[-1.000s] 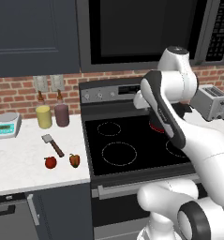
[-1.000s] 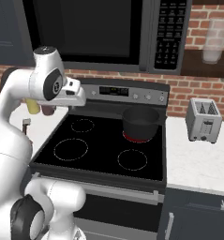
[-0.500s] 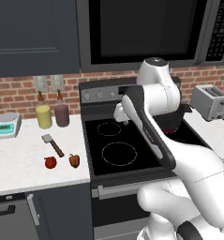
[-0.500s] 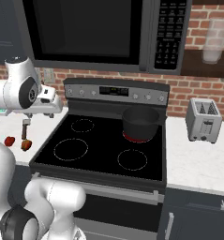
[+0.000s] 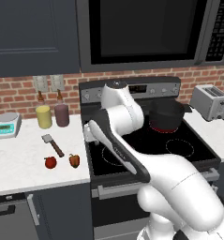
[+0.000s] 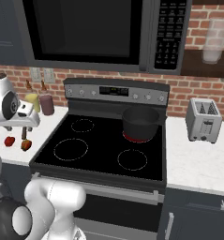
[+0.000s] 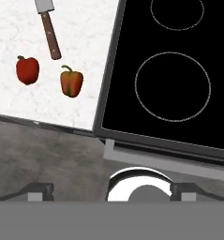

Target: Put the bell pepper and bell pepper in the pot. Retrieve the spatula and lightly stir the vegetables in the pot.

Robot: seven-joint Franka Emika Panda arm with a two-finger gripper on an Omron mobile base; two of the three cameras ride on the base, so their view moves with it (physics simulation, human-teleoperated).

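I held the jaws wide open and empty above the bench's front edge; the orange-red bell pepper [image 7: 71, 81] lay nearer than the red bell pepper [image 7: 27, 70].

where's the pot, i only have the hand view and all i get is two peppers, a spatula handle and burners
Observer: The pot sits on the stove's back right burner, apart from the peppers.
Operator: anything in it yet
Observer: Cannot see inside; both the red pepper and the orange-red pepper lie on the left counter.
Operator: what's behind the spatula
Observer: Behind the spatula, a yellow jar and a purple jar stand against the brick wall.
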